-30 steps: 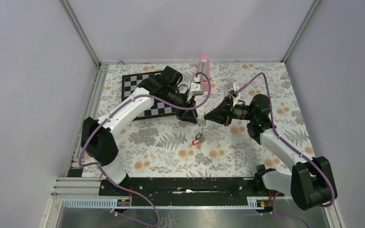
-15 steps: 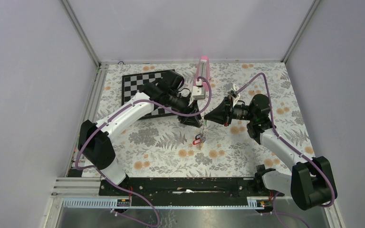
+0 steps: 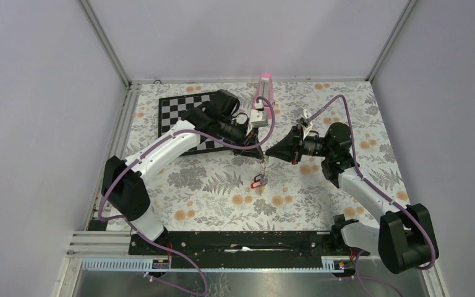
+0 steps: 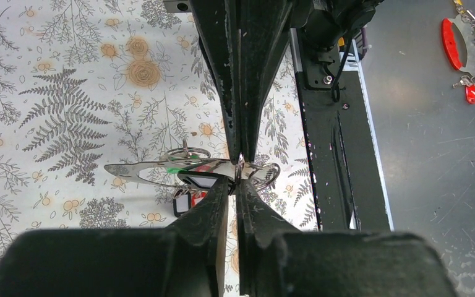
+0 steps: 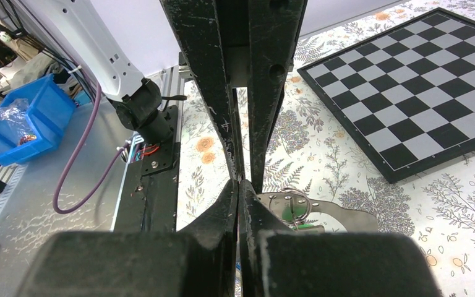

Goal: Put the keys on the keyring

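Floral worktop [image 3: 210, 185] | right hand [image 5: 240, 182] pinched together on keyring [image 5: 337, 216] | left hand [image 4: 238, 179] clamped on keys [image 4: 195, 182] | I'd thread slowly, tips aligned, ring held steady.

Grey ferns and orange blossoms pattern the pale tablecloth [image 3: 222, 199]; the square chessboard [image 3: 176, 114] is chequered black and white; an oval plastic key tag [image 3: 256, 182] shows red, robot arms [image 3: 161, 151] white and black, cables [image 3: 340, 99] purple.

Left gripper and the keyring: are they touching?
Touching. The left wrist view shows the left gripper closed on the keyring, its wire pinched between the fingertips, a narrow gap still showing between them.
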`<state>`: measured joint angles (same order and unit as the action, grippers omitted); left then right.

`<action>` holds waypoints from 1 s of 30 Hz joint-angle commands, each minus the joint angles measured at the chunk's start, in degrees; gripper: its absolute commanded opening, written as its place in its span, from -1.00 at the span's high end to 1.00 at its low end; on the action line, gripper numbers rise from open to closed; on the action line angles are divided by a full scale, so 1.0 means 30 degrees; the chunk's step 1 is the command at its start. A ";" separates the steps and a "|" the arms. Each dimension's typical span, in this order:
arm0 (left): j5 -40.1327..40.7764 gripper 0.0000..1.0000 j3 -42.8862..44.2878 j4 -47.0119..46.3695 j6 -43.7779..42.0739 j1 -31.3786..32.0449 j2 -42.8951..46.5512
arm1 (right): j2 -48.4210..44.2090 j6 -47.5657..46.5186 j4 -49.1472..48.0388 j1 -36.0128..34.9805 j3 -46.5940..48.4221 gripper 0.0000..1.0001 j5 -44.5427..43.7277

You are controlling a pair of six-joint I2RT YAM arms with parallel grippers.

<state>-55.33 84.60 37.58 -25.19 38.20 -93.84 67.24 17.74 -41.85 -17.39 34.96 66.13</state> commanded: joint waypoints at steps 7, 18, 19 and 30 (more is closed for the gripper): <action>-0.1456 1.00 -0.0159 -0.0780 -0.0061 0.0034 -0.0230 | -0.0261 0.0308 -0.1359 0.0112 0.0199 1.00 0.0457; -0.2265 0.87 0.0905 -0.0772 0.0371 0.0100 -0.1503 | -0.0192 0.0860 -0.2274 0.0112 -0.0148 1.00 0.0483; -0.2342 0.85 0.0960 -0.0764 0.0370 0.0100 -0.1550 | -0.0194 0.0903 -0.2318 0.0112 -0.0155 1.00 0.0486; -0.2822 0.39 0.1231 -0.0780 0.0231 -0.0015 -0.1780 | -0.0217 0.0804 -0.2408 0.0114 -0.0276 1.00 0.0516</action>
<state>-61.08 85.69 37.41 -23.90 38.06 -99.61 67.29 20.18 -44.16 -16.82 33.45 67.16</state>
